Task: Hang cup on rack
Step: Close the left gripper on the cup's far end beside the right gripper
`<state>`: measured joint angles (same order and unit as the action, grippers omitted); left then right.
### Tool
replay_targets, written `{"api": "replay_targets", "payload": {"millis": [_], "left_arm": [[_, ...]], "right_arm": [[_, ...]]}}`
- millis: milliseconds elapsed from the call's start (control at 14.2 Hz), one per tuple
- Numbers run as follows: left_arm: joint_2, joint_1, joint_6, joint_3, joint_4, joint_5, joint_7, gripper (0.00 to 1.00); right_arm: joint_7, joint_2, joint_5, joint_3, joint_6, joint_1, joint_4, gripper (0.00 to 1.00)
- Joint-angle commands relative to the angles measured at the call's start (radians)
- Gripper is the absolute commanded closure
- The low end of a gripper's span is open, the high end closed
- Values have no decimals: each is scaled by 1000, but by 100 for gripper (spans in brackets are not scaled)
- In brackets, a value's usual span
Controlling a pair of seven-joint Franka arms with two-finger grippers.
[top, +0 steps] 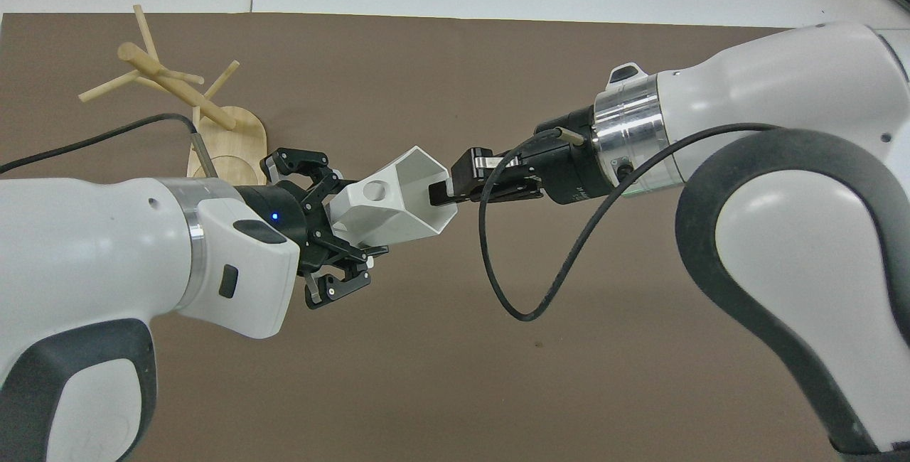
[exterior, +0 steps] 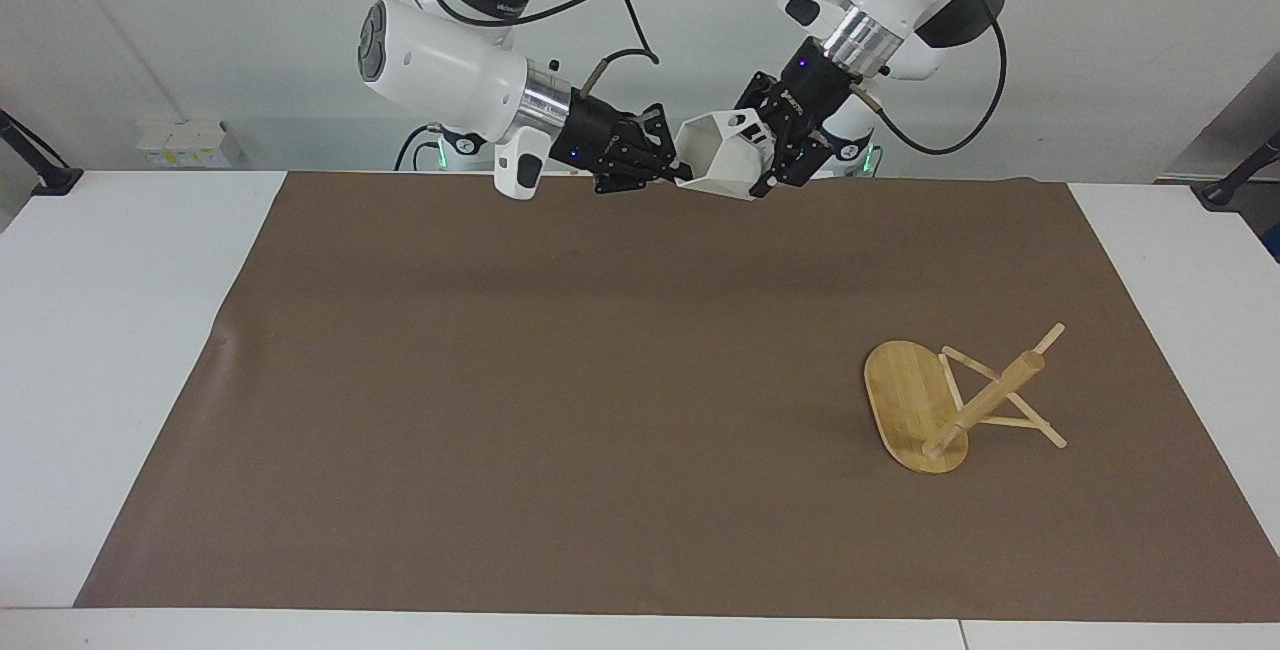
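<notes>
Held in the air at upper centre of the facing view: cup (exterior: 722, 162), white and faceted, hollow inside with nothing in it, gripped from both ends over the top edge of the brown mat (exterior: 600, 380).

From the left of that view: right end effector (exterior: 668, 170), closed on the cup's rim wall, one finger inside the mouth. Then the cup itself. Then left end effector (exterior: 762, 152), closed on the cup's base end, next to the blocky handle with its round hole.

In the overhead view, the same mirrored: left end effector (top: 353, 224) at centre-left clamped on the tapered bottom, cup (top: 398, 199) at centre, right end effector (top: 442, 195) pinching the rim just right of it.

Lower right of the facing view: rack (exterior: 950, 400), standing upright on the mat, oval base flat, post and pegs slanting toward upper right. Well apart from the cup, nothing between them. White worktop (exterior: 120, 330) bare at both sides of the mat.

Cup on its side, long axis roughly level, mouth facing the right end effector, handle hole upward.
</notes>
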<state>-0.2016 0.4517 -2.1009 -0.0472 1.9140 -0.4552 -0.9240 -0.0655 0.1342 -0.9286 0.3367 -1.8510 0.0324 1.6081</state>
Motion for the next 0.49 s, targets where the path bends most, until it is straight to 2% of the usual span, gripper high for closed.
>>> {"api": "replay_targets", "payload": {"millis": [0, 282, 423], "left_arm": [[-5, 4, -11, -8, 10, 29, -10, 100], [-4, -2, -16, -8, 8, 29, -1, 100], [-4, -5, -19, -6, 8, 29, 25, 100]], "right_arm": [[-23, -5, -18, 16, -17, -12, 0, 100], [-20, -5, -16, 16, -20, -12, 0, 100], [-22, -7, -18, 16, -20, -12, 0, 91]]}}
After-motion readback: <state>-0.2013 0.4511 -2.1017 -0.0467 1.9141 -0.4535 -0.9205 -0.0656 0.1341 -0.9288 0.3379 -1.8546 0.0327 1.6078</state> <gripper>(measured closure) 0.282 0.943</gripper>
